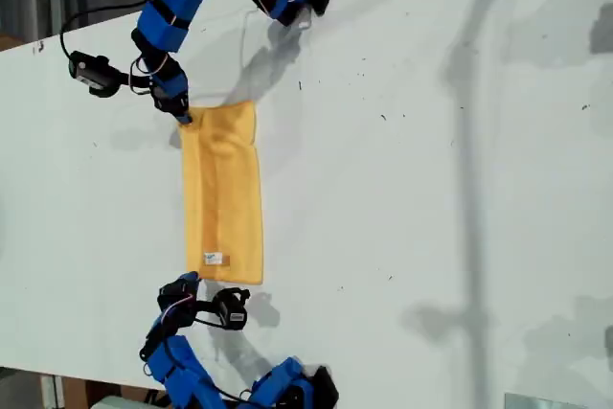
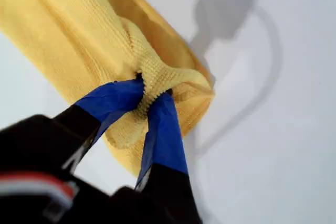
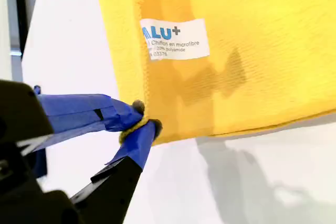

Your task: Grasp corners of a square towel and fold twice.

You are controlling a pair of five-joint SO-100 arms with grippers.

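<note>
On a white table (image 1: pixel 431 189), the towel (image 1: pixel 223 193) lay folded once into a narrow strip running from 12 to 6 o'clock in the exterior view, left of centre. My first gripper (image 2: pixel 152 95) was clamped on a bunched corner (image 2: pixel 157 80) at the strip's 12 o'clock end; my second gripper (image 3: pixel 143 124) pinched the corner (image 3: pixel 137 125) at the 6 o'clock end, near the white tag (image 3: pixel 174 39). That second hold looked slim, catching only the stitched edge, so a pull could probably slip it free; the first hold may have caught only one layer, letting the fold fall open. No containers appeared in any view
</note>
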